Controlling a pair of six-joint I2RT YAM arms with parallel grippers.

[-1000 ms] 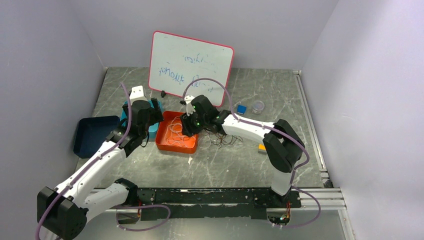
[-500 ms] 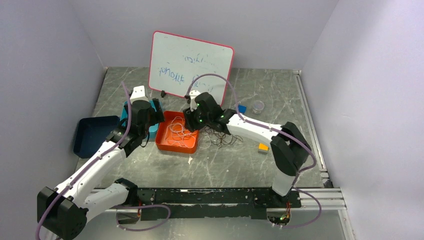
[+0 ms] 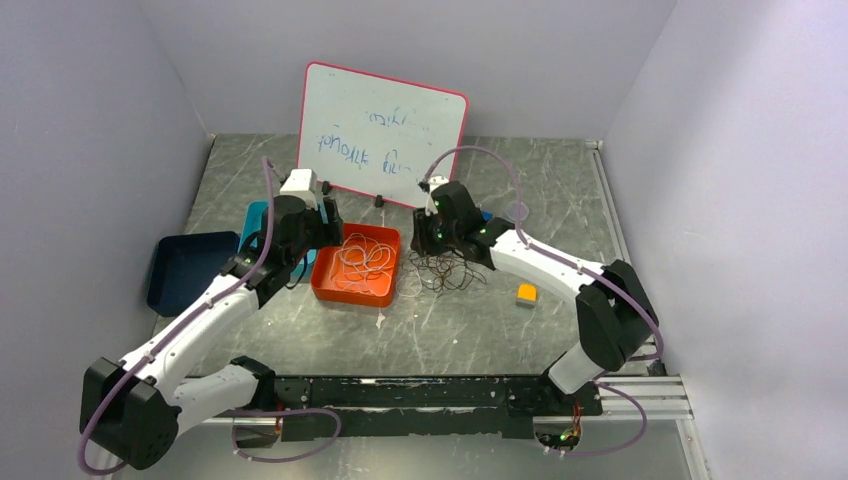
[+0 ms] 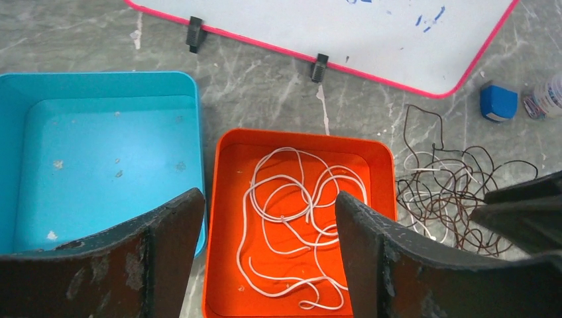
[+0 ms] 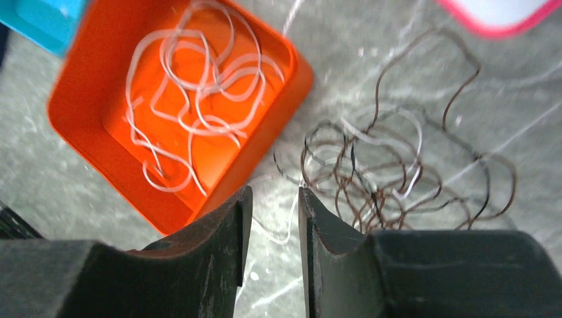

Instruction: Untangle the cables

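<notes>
A white cable [image 4: 285,216] lies coiled in loose loops inside the orange tray [image 4: 298,134], also seen as the white cable [image 3: 365,258] from above. My left gripper [image 4: 268,194] hovers over that tray, open, with nothing between its fingers. A tangle of dark brown and white cables [image 3: 447,272] lies on the table right of the tray. My right gripper [image 5: 274,191] hangs just above the tangle's left edge [image 5: 371,165], beside the orange tray [image 5: 298,73]. Its jaws stand narrowly apart. A thin white strand runs on the table under the gap, ungripped.
A whiteboard [image 3: 382,135] leans at the back. A light blue tray [image 4: 99,152] sits left of the orange one, and a dark blue tray [image 3: 185,270] farther left. A blue cube [image 4: 498,103], a small jar [image 4: 547,99] and an orange block [image 3: 525,293] lie to the right.
My right gripper has swung right, from over the orange tray to over the dark tangle, and its jaws have narrowed. My left gripper has moved right, toward the orange tray.
</notes>
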